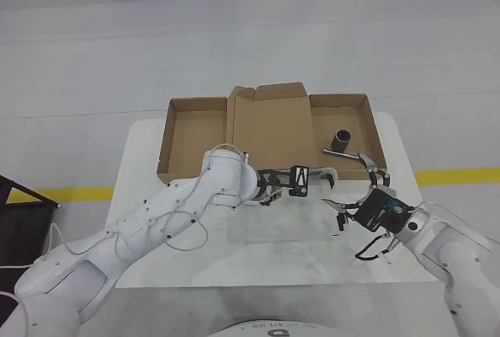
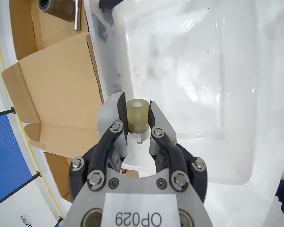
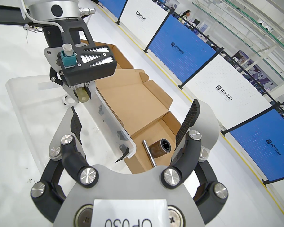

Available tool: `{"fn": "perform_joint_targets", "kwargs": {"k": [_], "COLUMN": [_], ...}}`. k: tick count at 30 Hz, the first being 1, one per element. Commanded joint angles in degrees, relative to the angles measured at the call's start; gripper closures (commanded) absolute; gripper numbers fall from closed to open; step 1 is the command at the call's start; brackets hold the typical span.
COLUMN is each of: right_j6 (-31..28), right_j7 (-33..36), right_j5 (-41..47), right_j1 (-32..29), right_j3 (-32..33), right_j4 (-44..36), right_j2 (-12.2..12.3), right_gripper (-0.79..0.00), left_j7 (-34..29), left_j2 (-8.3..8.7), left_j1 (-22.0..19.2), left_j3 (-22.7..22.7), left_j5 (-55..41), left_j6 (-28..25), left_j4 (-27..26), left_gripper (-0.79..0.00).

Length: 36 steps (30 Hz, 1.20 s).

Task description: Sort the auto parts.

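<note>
- A brown cardboard box (image 1: 271, 126) with an open flap is resting at the far side of the white desk (image 1: 140, 152).
- A yellowish translucent cylindrical part with a metal pin (image 2: 136, 119) is being gripped by the left pincer (image 2: 137, 112), whose pads are being pressed against its two sides.
- The part is being held above a clear plastic tray (image 2: 92, 24), over the side next to the box.
- A dark metal cylindrical sleeve (image 1: 343, 136) and a thin steel rod (image 1: 338, 153) are being kept just beside each other in the box's right compartment.
- The right pincer (image 3: 135, 112) is being held with its fingers wide apart, gripping nothing, near the tray's right end.
</note>
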Motion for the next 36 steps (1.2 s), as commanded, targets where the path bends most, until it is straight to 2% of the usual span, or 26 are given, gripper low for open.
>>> {"fn": "perform_joint_targets", "kwargs": {"k": [1, 19, 21, 25, 28, 31, 36], "right_j6": [0.00, 0.00, 0.00, 0.00, 0.00, 0.00, 0.00], "right_j7": [0.00, 0.00, 0.00, 0.00, 0.00, 0.00, 0.00], "right_j5": [-0.01, -0.01, -0.01, -0.01, -0.01, -0.01, -0.01], "right_j1": [0.00, 0.00, 0.00, 0.00, 0.00, 0.00, 0.00], "right_j3": [0.00, 0.00, 0.00, 0.00, 0.00, 0.00, 0.00], "right_j4": [0.00, 0.00, 0.00, 0.00, 0.00, 0.00, 0.00], "right_j2": [0.00, 0.00, 0.00, 0.00, 0.00, 0.00, 0.00], "right_gripper": [-0.785, -0.785, -0.785, -0.785, -0.785, -0.785, -0.785], "left_j7": [-0.09, -0.09, 0.99, 2.37, 3.66, 5.66, 12.82], "left_j2": [-0.05, -0.05, 0.11, 2.30, 4.39, 6.17, 8.30], "left_j1": [-0.09, -0.09, 0.21, 3.08, 6.54, 9.51, 13.64], "left_j3": [0.11, 0.11, -0.64, -6.33, -12.02, -17.22, -25.47], "left_j5": [-0.04, -0.04, 1.43, 5.69, 6.19, 7.83, 7.26], "left_j6": [-0.04, -0.04, 1.39, 4.15, 3.78, 2.86, 2.30], "left_j4": [0.06, 0.06, -1.14, -5.18, -4.94, -3.30, 2.21], "left_gripper": [0.000, 0.000, 0.000, 0.000, 0.000, 0.000, 0.000]}}
